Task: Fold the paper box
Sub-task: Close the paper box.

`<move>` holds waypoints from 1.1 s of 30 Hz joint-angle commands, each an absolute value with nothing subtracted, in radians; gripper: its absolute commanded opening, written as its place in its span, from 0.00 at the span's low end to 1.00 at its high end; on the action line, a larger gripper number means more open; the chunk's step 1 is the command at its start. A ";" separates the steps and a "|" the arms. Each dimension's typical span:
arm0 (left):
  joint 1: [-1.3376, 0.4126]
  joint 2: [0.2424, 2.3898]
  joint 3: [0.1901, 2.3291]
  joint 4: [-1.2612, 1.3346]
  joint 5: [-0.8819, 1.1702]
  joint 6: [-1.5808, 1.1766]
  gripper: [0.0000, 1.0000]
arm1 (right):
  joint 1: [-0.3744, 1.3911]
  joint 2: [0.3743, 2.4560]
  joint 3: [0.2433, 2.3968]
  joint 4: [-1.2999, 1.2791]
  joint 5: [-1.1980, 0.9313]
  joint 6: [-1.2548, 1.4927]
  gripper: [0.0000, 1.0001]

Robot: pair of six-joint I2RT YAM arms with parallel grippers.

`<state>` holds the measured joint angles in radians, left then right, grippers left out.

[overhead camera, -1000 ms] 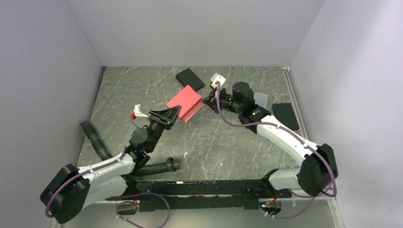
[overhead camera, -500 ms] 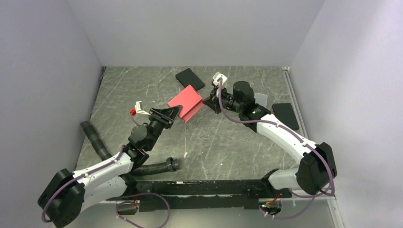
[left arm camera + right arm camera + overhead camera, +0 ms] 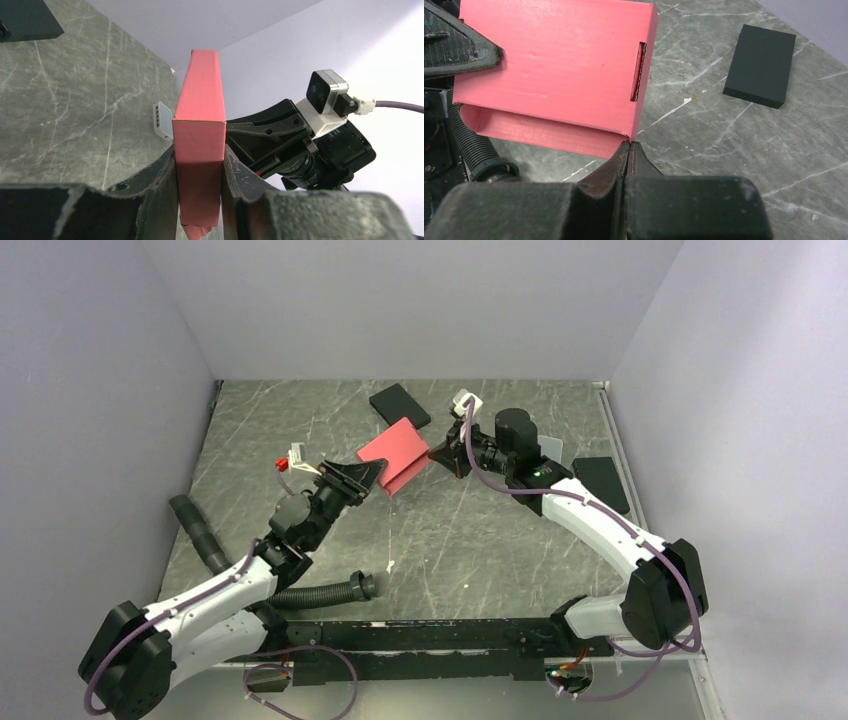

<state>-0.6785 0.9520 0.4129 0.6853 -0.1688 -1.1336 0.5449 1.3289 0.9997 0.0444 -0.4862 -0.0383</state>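
Top external view: the pinkish-red thin-cardboard paper box (image 3: 395, 452) is hanging clear of the grey marbled table (image 3: 480, 540), between the two arms and toward the far middle.
Left gripper (image 3: 372, 476): is clamping one end of the box across its narrow thickness, with the jaws standing part open and a pad lying on each broad face.
Box state: one long side is gaping open, and a tuck slot (image 3: 641, 70) is showing near the right-hand edge.
Right gripper (image 3: 626, 146): is standing fully closed, its tips touching the corner beside the open side. Whether they are nipping card cannot be told.
Step in hand: probably closing that open side.
Technique: the left clamp should be holding steady while the right tips are pushing along the crease, not into the panel.
Black flat rectangular box (image 3: 399, 405): is lying well apart on the table.
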 commanded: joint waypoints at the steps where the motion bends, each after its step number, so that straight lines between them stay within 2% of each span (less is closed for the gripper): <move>1: -0.686 0.937 0.434 0.679 -0.108 -1.153 0.00 | 0.567 1.327 1.048 0.091 -0.615 -0.002 0.00; 3: -0.687 0.931 0.421 0.692 -0.128 -1.183 0.00 | 0.568 1.324 1.044 0.097 -0.626 -0.002 0.01; 13: -0.687 0.905 0.404 0.681 -0.155 -1.227 0.00 | 0.568 1.315 1.041 0.107 -0.682 -0.002 0.19; 28: -0.687 0.881 0.392 0.653 -0.178 -1.229 0.00 | 0.565 1.284 1.049 0.084 -0.661 -0.013 0.31; 33: -0.687 0.870 0.388 0.638 -0.187 -1.231 0.00 | 0.548 1.259 1.063 0.058 -0.664 -0.026 0.41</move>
